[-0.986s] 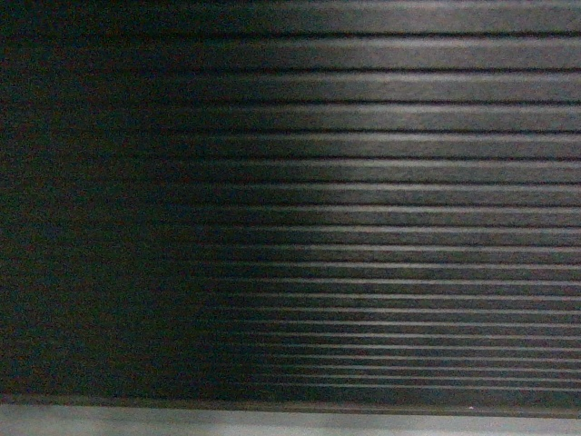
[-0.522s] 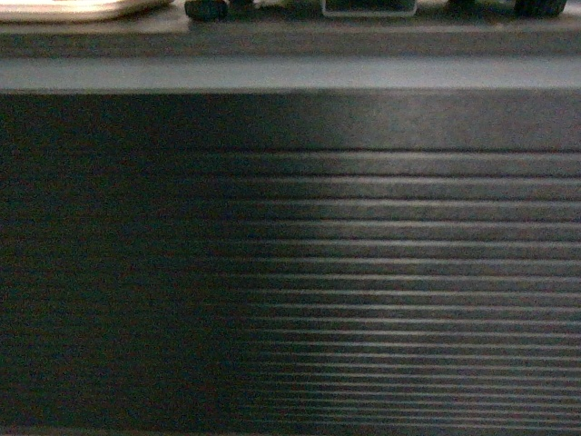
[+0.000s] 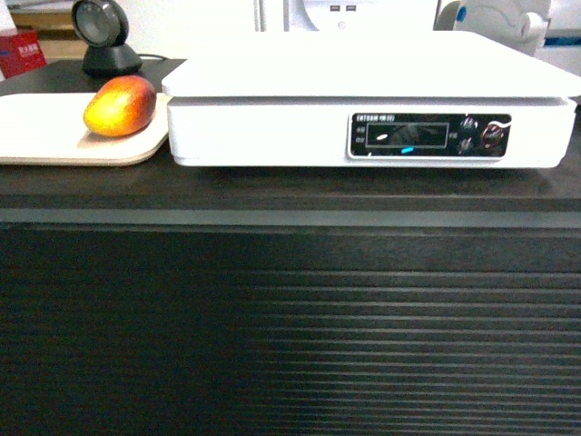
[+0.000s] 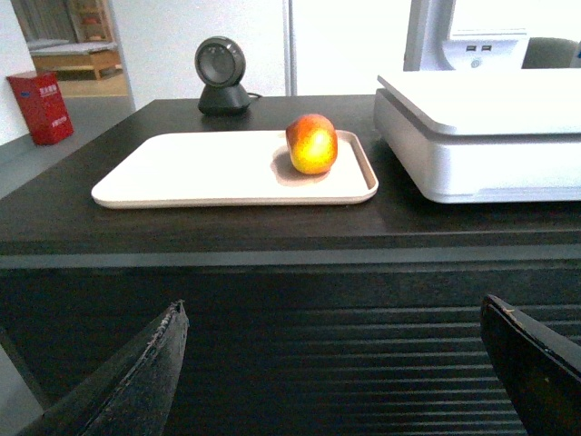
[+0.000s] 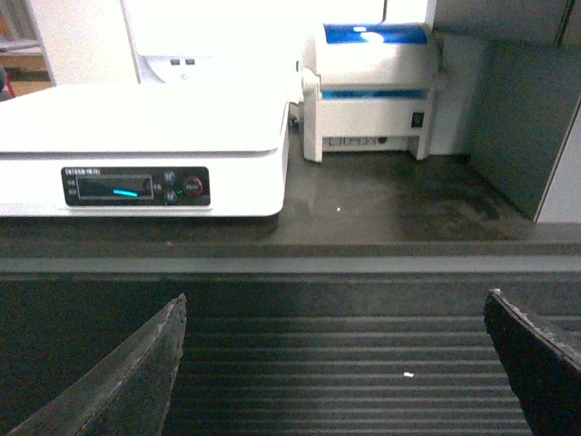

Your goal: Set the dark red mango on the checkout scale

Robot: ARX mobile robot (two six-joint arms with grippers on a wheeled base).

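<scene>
Checkout [image 3: 290, 309] top: dark red mango [image 3: 119, 105] on beige tray [image 3: 36, 136], scale [image 3: 363, 100] at 3 o'clock. Scanner [image 3: 104, 41] at 12. Both claws wide, empty: left gripper [image 4: 336, 372], right gripper [image 5: 336, 363].

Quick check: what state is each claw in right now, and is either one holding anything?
Left claw: open, holding nothing.
Right claw: open, holding nothing.

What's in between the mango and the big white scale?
Nothing much: the dark red mango sits near the beige tray's right rim, then a thin strip of dark counter before the scale. The left wrist view shows it best.
</scene>
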